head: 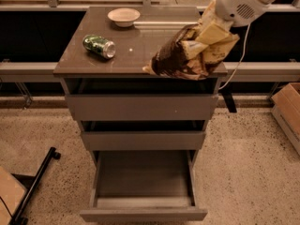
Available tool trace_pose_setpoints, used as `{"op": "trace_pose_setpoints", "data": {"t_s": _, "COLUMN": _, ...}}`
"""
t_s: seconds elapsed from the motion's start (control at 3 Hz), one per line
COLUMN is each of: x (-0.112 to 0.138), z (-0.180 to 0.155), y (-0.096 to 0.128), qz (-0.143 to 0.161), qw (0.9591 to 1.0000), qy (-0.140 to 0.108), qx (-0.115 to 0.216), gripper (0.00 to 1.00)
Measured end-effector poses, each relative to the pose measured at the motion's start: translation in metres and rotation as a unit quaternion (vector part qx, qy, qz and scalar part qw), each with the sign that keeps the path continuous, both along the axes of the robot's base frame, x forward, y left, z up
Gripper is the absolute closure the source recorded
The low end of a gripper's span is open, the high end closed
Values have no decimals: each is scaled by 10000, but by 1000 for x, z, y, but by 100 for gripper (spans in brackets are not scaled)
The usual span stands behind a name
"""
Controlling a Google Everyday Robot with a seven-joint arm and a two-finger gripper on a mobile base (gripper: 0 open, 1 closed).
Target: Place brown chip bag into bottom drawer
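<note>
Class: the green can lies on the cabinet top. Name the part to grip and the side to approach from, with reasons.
Grip the green can across its round body, mid-length, from above: it lies on its side, angled, so the jaws should close across its long axis. The gripper, over the right edge of the cabinet top, is busy holding the brown chip bag.

White arm in from the upper right, gripper (206,42) clamped on the brown chip bag (176,60).
The rounded white wrist (240,4) sits at the top right of the view, angled down and to the left. Below it the cream fingers (212,32) point down-left, closed on the bag's upper end, which slants away beneath them.
</note>
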State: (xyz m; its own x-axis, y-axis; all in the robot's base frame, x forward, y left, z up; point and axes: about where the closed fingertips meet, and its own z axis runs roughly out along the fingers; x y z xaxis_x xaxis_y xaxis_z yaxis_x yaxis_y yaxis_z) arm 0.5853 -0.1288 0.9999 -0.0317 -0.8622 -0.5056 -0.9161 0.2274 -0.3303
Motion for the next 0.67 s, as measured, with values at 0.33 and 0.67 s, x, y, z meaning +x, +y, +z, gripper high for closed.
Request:
{"op": "trace_pose_setpoints", "data": {"t_s": 0.33, "x": -48, "z": 27, "y": -17, "qz": 153, "qw": 9983, "qy": -10, "qx": -559, "gripper": 100}}
{"op": "trace_pose_setpoints", "data": {"t_s": 0.67, "x": -73, "z": 25, "y": -45, "qz": 195, "qw": 9929, "qy": 278, "qx": -1140, "gripper": 100}}
